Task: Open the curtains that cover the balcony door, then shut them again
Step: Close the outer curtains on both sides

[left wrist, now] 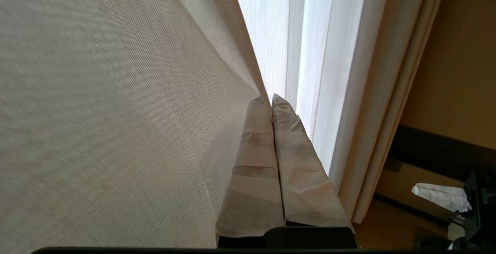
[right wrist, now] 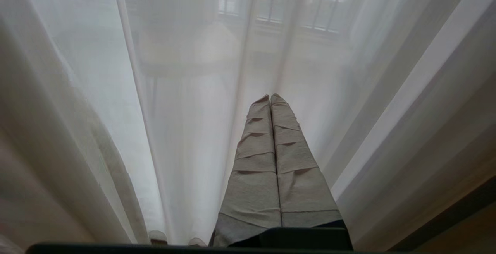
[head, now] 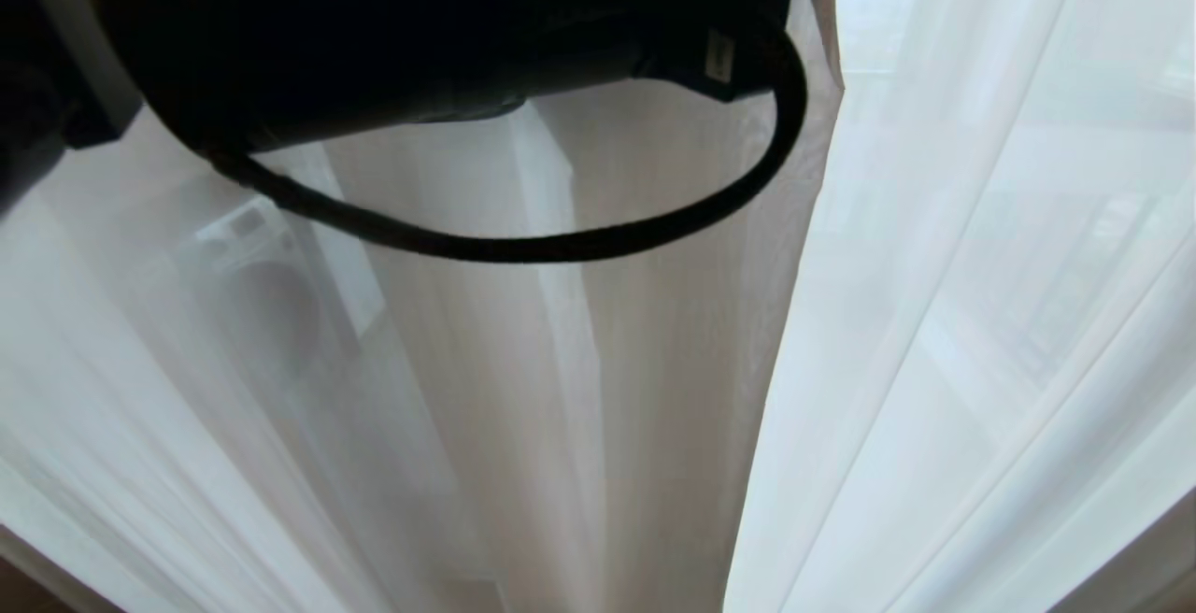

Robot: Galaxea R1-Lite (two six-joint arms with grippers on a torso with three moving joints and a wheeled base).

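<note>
The curtains hang across the whole head view as white sheer folds, with a beige-tinted panel in the middle. My left arm crosses the top of that view, dark, with a cable loop under it. In the left wrist view my left gripper is shut, and the edge of the woven beige curtain fabric runs down between its taped fingertips. White sheer hangs just beyond. My right gripper is shut on nothing and points at the sheer curtain. The balcony door is hidden behind the curtains.
A pale appliance shape shows dimly through the sheer at the left. A barred railing shows faintly through the sheer in the right wrist view. Beside the curtains' end are a tan wall, a dark skirting and a white crumpled object.
</note>
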